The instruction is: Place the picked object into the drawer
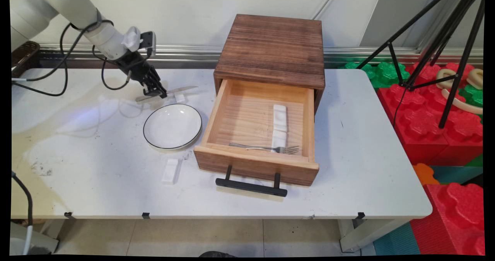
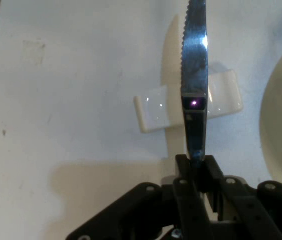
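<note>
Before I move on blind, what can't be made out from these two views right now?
- Knife handle: gripper covers it in the hand view; too small in the main view.
- Whether the knife touches the white rest under it or hangs just above: unclear in both views.
- Drawer back end: hidden under the wooden box, main view.
- Plate: cut off by the hand view's right edge.

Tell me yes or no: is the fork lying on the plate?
No. The fork lies inside the open drawer, while the plate beside it holds nothing.
</note>
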{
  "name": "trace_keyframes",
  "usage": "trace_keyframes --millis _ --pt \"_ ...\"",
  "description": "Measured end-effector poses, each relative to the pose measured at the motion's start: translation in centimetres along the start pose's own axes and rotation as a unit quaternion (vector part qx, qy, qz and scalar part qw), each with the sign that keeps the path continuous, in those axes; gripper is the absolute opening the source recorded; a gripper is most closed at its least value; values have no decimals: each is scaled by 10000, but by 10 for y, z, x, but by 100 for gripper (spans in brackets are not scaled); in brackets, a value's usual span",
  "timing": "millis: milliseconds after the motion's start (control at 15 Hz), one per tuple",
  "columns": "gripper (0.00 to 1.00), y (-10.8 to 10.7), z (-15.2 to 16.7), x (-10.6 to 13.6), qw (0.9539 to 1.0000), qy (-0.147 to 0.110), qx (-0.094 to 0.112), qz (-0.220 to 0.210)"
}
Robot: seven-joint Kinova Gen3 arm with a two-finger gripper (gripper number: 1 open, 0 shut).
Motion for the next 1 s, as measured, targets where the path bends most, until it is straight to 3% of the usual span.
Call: trace_keyframes --millis 667,1000 --pt "0 21 -71 -1 9996 233 136 26" --pt "0 37 -112 14 9980 585 178 188"
